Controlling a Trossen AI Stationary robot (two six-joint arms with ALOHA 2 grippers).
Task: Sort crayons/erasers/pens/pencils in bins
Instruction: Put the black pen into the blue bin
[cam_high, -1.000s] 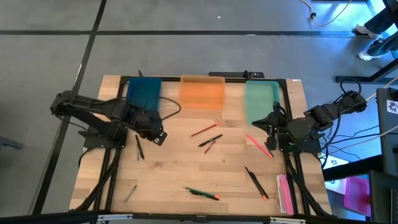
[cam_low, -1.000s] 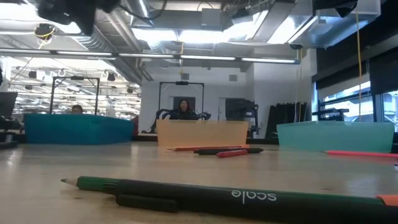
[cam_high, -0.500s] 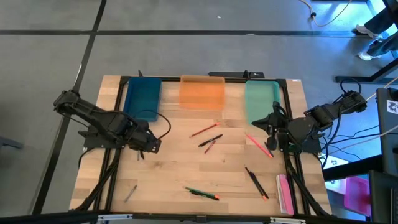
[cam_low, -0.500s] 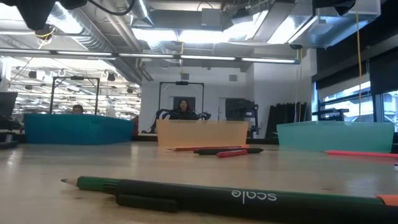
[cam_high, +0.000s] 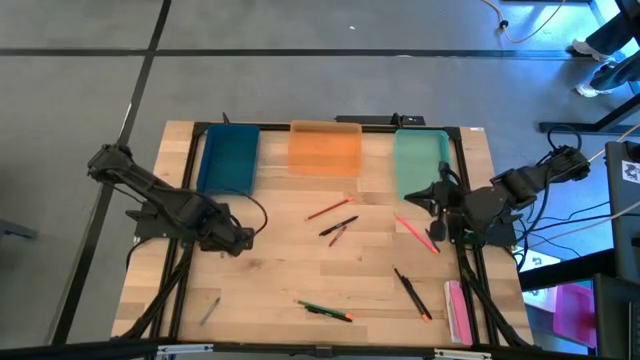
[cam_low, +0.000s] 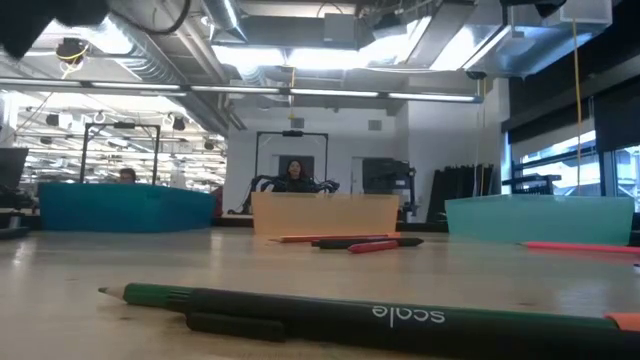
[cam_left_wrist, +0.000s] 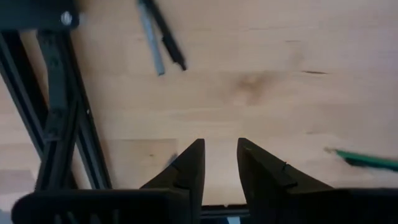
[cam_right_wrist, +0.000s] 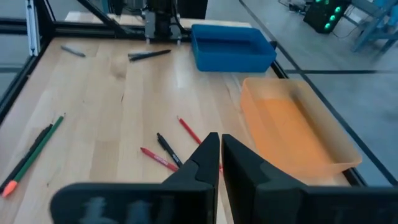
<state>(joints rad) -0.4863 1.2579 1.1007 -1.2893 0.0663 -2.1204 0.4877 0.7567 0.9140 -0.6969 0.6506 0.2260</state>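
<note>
Three bins stand along the far edge: teal-blue (cam_high: 230, 158), orange (cam_high: 325, 148) and mint green (cam_high: 420, 162). Sticks lie loose on the wood: a red one (cam_high: 327, 210), a black one (cam_high: 338, 226), a pink-red one (cam_high: 415, 232), a black one with an orange tip (cam_high: 410, 292), a green pencil (cam_high: 325, 311) and a grey one (cam_high: 208, 310). My left gripper (cam_high: 240, 238) hangs over the table's left part, slightly open and empty; a black and a grey stick (cam_left_wrist: 160, 37) lie side by side ahead of it. My right gripper (cam_high: 432, 195) is shut and empty near the mint bin.
A pink flat object (cam_high: 456, 308) lies at the near right corner. Black frame rails (cam_high: 190, 270) run along the table's edges. People sit in the room beyond the table (cam_low: 295, 172). Bare wood lies between the sticks in the middle.
My left gripper has drawn back from beside the teal-blue bin toward the table's near and left edges and now sits over the two sticks at the left. The right arm and the sticks have kept still.
</note>
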